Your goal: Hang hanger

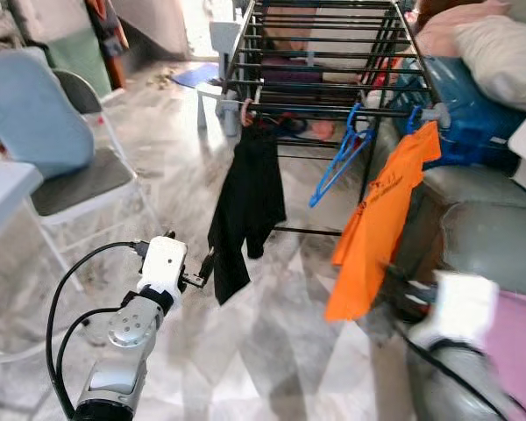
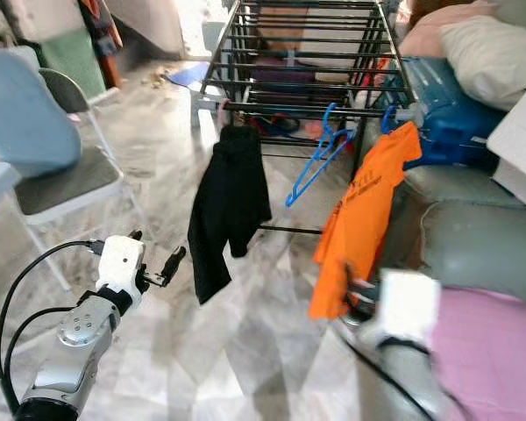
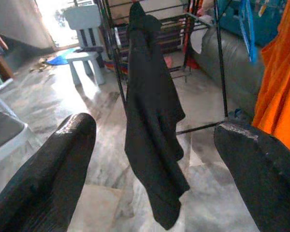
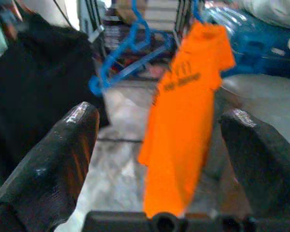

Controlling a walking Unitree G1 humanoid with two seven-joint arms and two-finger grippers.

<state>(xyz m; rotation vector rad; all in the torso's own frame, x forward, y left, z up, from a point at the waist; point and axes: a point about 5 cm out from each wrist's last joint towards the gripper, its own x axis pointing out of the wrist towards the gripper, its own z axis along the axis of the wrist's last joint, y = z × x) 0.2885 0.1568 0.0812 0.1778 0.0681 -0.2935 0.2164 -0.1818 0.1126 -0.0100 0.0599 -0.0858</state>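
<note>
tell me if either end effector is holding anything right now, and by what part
Nothing is held. The left end effector is open, facing the black garment. The right end effector is open before the orange shirt.

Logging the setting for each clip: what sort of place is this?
Most likely a lived-in room of a home used for drying laundry. A black drying rack holds a black garment, an orange shirt and an empty blue hanger; a folding chair stands on the marble-patterned floor.
</note>
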